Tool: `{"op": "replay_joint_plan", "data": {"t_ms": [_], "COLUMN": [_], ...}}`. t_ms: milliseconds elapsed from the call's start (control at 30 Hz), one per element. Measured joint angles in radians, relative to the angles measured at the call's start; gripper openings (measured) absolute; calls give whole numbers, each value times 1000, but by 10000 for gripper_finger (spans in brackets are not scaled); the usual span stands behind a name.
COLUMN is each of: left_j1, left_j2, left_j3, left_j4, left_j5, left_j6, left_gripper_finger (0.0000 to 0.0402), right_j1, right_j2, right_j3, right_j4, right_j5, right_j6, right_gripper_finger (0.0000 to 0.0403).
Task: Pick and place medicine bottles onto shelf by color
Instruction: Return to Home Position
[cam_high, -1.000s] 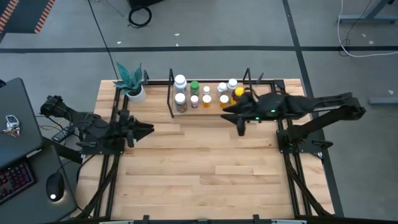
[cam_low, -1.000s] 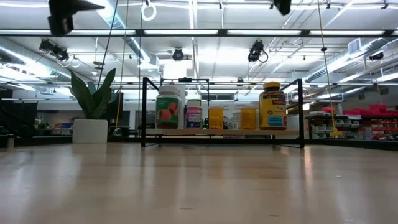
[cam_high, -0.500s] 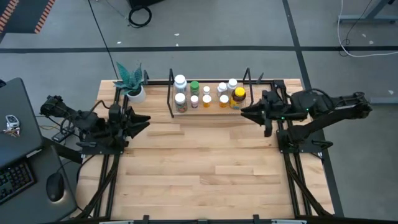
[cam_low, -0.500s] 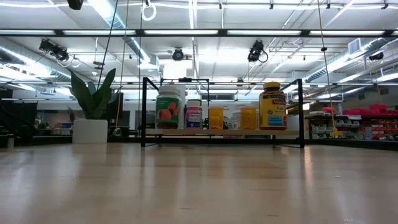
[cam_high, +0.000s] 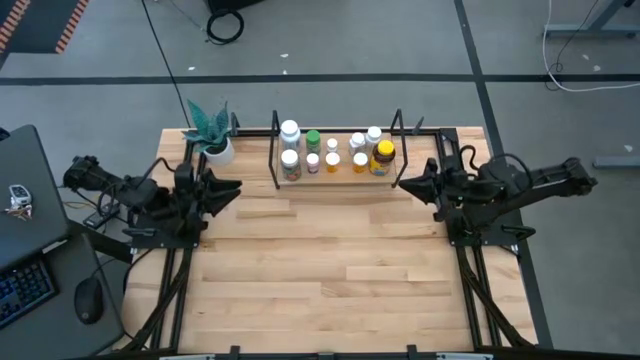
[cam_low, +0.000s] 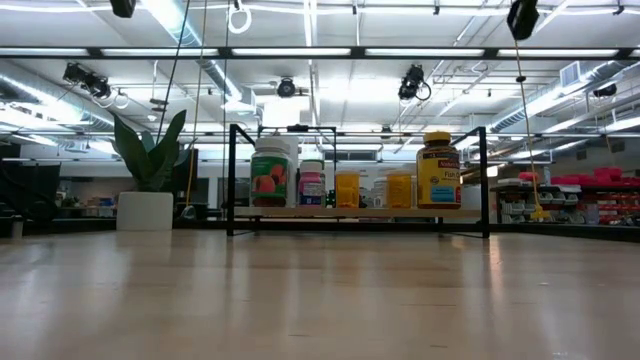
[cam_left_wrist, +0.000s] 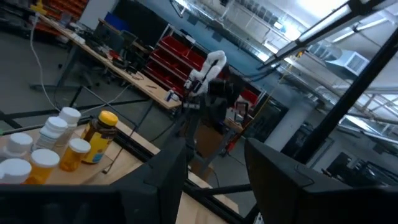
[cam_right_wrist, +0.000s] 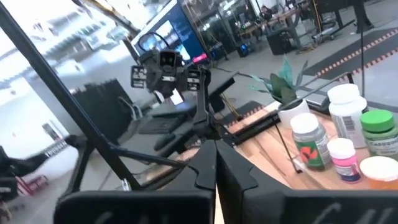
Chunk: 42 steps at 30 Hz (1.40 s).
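Several medicine bottles (cam_high: 330, 150) stand upright in rows on the shelf (cam_high: 274, 165) at the table's far edge. Most have white caps, one has a green cap (cam_high: 313, 138), and a larger amber one has a yellow cap (cam_high: 384, 152). The low view shows them on the shelf's pale base (cam_low: 350, 212). My left gripper (cam_high: 235, 188) hovers open near the table's left edge, left of the shelf, with nothing between its fingers (cam_left_wrist: 168, 177). My right gripper (cam_high: 402, 182) hovers shut and empty just right of the shelf, its fingers (cam_right_wrist: 216, 168) closed together.
A potted plant (cam_high: 212, 132) stands at the far left corner beside the shelf. A laptop (cam_high: 25, 200) and a mouse (cam_high: 88, 300) lie off the table's left edge. Bare wooden tabletop (cam_high: 320, 260) stretches from the shelf toward the near edge.
My right gripper has drawn back from the shelf's right end toward the table's right edge. My left gripper has risen slightly and tipped upward near the left edge. The bottles have stayed put.
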<state>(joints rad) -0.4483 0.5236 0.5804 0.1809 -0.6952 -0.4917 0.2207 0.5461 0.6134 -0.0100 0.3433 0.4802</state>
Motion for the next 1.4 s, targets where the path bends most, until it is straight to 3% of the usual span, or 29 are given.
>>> {"op": "replay_joint_plan", "data": {"t_ms": [833,1167,1400], "left_j1": [33,33,33], "left_j2": [1,1,1], "left_j3": [0,0,0], "left_j4": [6,6,6], "left_j5": [0,0,0], "left_j6": [-20,-21,-22], "left_gripper_finger": [172,172,172], "right_j1": [-1,-1,-2], "right_j2": [-418,-494,-520], "right_j3": [-397,-566,-607], "right_j4": [258,440,442], "right_j5": [83,110,129], "right_j6": [13,25,36], "right_gripper_finger": [8,5,8]}}
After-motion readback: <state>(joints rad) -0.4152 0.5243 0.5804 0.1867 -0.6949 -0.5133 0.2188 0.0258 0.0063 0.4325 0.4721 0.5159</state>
